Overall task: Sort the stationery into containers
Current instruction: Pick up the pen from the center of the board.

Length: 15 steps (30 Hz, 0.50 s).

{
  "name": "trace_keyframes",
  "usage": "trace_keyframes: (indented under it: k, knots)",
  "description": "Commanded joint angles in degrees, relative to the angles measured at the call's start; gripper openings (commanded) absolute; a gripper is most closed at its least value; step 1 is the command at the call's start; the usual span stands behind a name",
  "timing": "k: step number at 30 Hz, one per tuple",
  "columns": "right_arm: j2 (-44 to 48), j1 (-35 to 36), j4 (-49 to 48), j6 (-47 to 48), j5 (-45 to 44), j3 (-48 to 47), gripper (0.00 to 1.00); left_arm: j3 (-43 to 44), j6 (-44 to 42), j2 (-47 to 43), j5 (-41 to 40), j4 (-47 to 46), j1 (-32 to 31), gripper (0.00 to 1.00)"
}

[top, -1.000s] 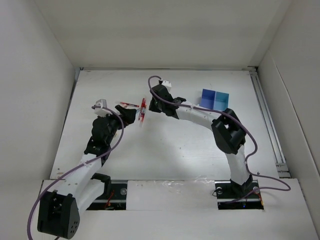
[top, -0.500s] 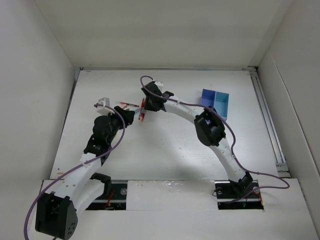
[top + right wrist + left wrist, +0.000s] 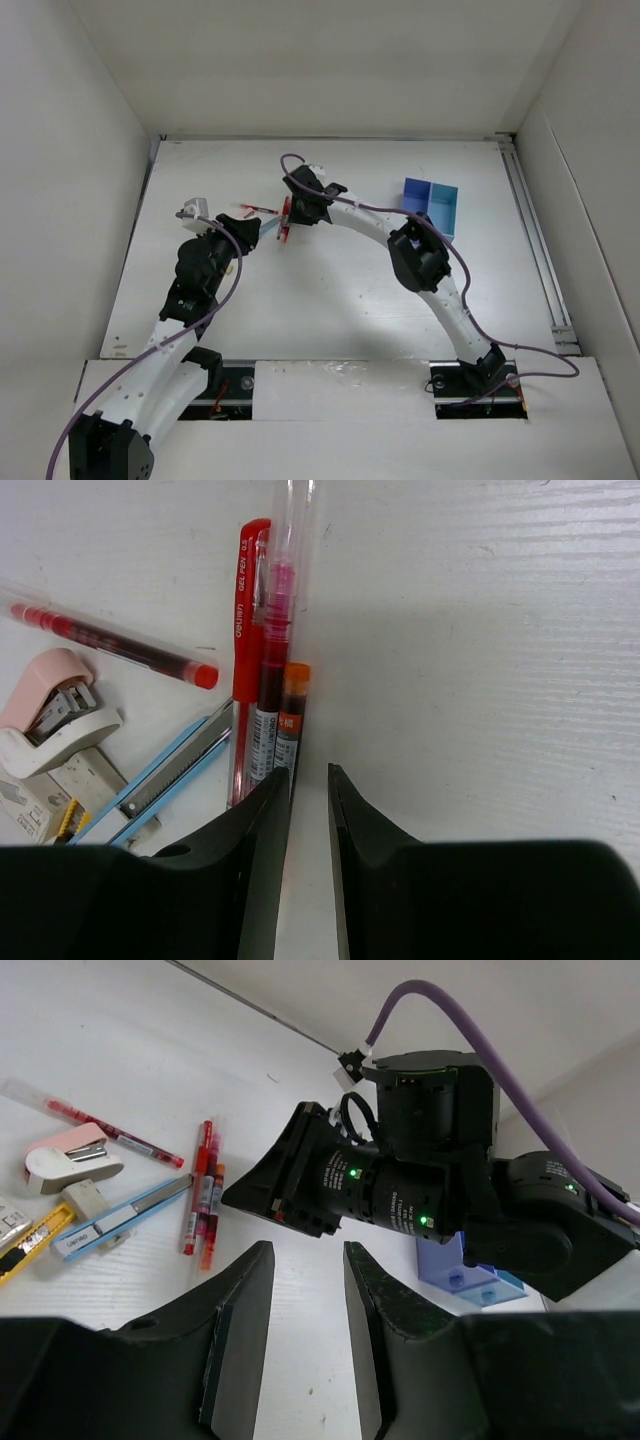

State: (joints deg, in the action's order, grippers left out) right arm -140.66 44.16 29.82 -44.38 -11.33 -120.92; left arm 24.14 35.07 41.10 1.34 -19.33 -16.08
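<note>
Hovering the right hand point(image 3: 309, 780), narrowly spread and empty, just at 3 o'clock of the red pens point(image 3: 250, 630) on the desk point(image 3: 330, 300). Holding the left hand point(image 3: 306, 1260) likewise spread, pinching nothing. Seen from above, leaving the containers point(image 3: 430, 198) well apart at the pens' 3 o'clock.

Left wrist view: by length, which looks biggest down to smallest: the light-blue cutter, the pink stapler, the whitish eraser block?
1. light-blue cutter
2. pink stapler
3. whitish eraser block
All three lie close together, so nearness to the camera hardly skews this.
</note>
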Motion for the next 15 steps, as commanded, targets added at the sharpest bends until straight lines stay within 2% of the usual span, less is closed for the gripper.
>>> trace_keyframes:
  k: [1,5,12,15]
  knots:
    - [-0.8,0.0,-0.5,0.1,1.2,-2.1,0.28,1.1,0.7,-0.8,-1.0,-1.7,-0.1,0.30]
    - [-2.0,0.0,-0.5,0.1,2.0,-2.7,0.28,1.1,0.7,-0.8,-1.0,-1.7,-0.1,0.35]
    - [-2.5,0.0,0.1,0.1,2.6,-3.8,0.28,0.6,0.7,-1.4,-0.4,-1.7,-0.1,0.36]
    - [-0.3,0.5,-1.7,0.1,1.3,-2.0,0.21,0.6,0.7,-1.4,0.1,-1.7,-0.1,0.36]
